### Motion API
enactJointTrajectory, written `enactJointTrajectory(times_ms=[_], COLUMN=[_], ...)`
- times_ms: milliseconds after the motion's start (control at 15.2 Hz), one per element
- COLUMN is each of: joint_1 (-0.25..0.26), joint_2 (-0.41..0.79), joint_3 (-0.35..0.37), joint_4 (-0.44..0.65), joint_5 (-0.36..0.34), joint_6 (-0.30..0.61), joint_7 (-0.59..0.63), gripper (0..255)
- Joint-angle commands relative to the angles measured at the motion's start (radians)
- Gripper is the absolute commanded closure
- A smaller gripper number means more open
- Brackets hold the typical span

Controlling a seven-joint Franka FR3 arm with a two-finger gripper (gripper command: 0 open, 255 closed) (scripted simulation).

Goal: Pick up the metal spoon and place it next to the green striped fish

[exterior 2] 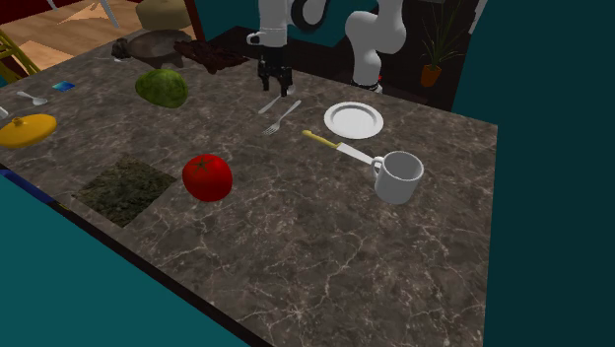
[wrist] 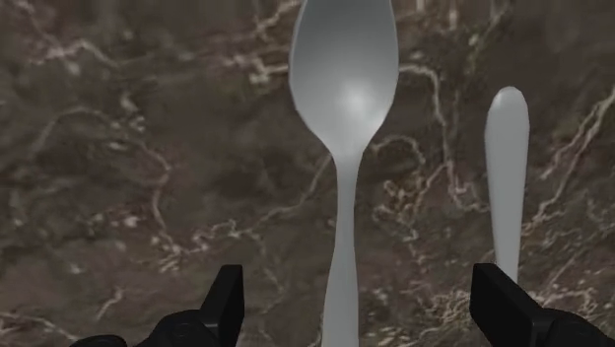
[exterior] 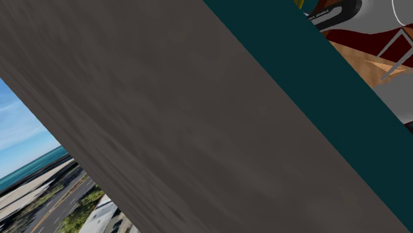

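So, barely started here. The spoon (wrist: pixel 345 79) was lying flat on the worktop (exterior 2: pixel 325 256), over on the far side, with a fork (exterior 2: pixel 281 118) just beside it. The tool (wrist: pixel 360 291) hung right above the spoon, fingers apart, one on each side of the handle, touching nothing. Grab, lift, carry and drop-off were all left, I'd say. Couldn't tell which thing was the fish, tbh.

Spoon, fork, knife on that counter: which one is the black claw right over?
The spoon beside the fork: its handle runs between the open gripper's fingers. The fork lies off to one side; the yellow-handled knife lies farther off, by the white plate.
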Motion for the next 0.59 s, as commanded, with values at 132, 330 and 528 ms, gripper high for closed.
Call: enactJointTrajectory(times_ms=[132, 330, 528], joint_1=[-0.039, -0.04, -0.04], joint_2=[-0.1, -0.1, -0.1], joint_3=[0.016, 0.017, 0.017], joint_4=[0.035, 0.035, 0.035], joint_5=[-0.054, -0.054, -0.053], joint_6=[-0.134, -0.134, -0.134], joint_7=[0.037, 0.037, 0.037], gripper=[0, 0, 0])
